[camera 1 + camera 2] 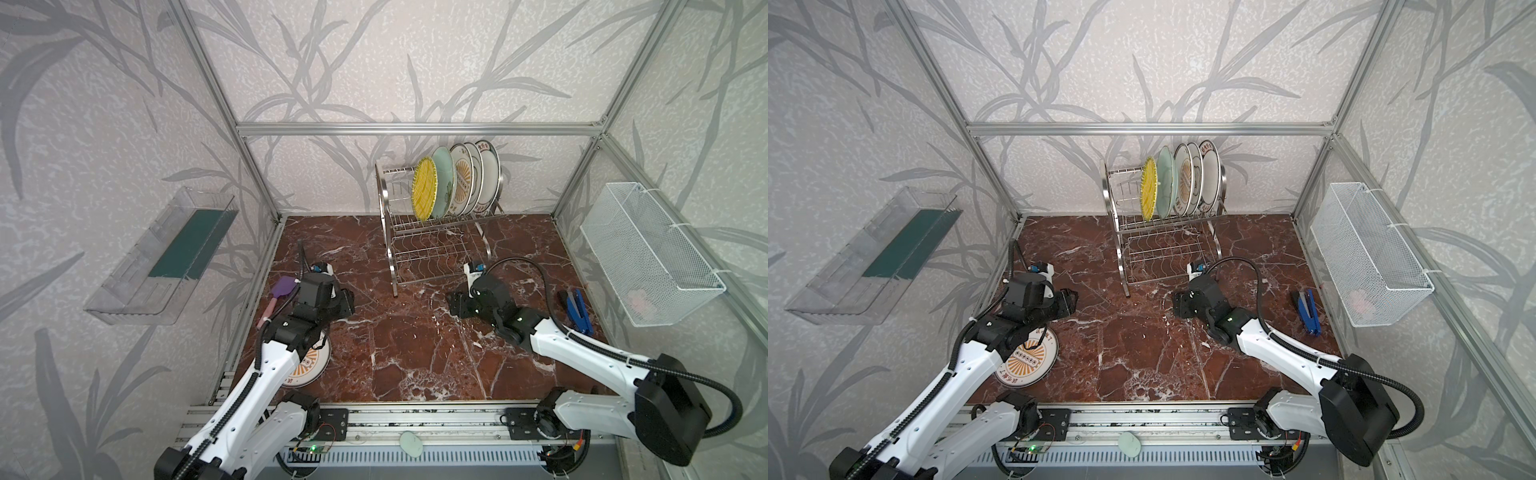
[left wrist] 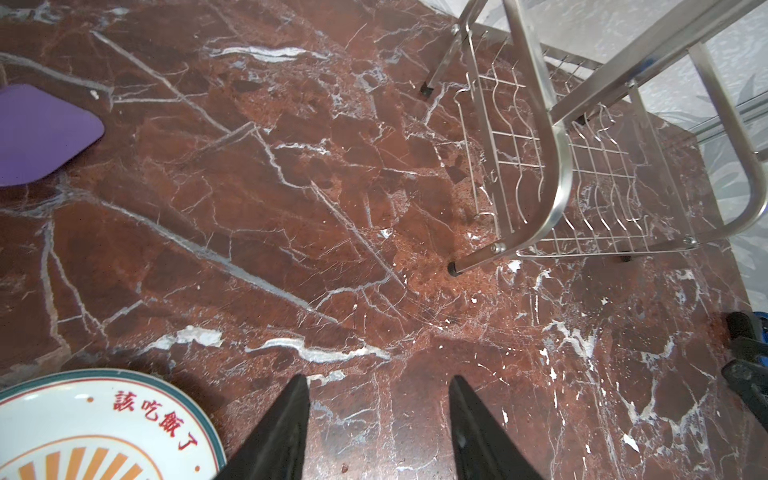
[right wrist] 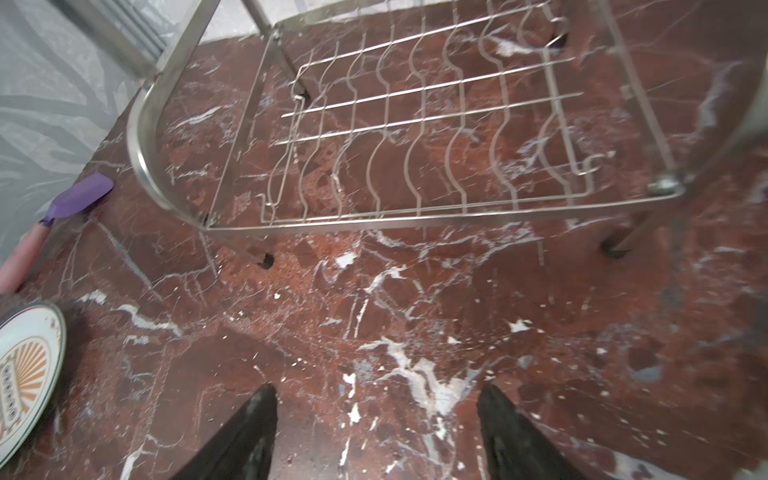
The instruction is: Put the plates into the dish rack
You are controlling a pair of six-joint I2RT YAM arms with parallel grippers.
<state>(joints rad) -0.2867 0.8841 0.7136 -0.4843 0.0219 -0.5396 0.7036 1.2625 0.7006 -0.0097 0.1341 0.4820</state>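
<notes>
The dish rack (image 1: 384,208) (image 1: 1121,257) stands at the back of the marble table. Several plates stand upright in its upper shelf: a yellow one (image 1: 424,189), a pale teal one (image 1: 444,183), a sunburst one (image 1: 462,178) and white ones (image 1: 488,174). Another sunburst plate (image 1: 309,365) (image 1: 1027,359) (image 2: 95,432) (image 3: 29,370) lies flat at the front left, partly under my left arm. My left gripper (image 1: 347,301) (image 2: 378,380) hovers open and empty just beyond that plate. My right gripper (image 1: 453,303) (image 3: 376,388) is open and empty in front of the rack's lower shelf (image 3: 415,137).
A purple spatula (image 1: 282,291) (image 2: 41,133) lies by the left wall. A blue tool (image 1: 577,307) lies near the right wall. A white mesh basket (image 1: 648,257) hangs on the right wall and a clear tray (image 1: 166,257) on the left wall.
</notes>
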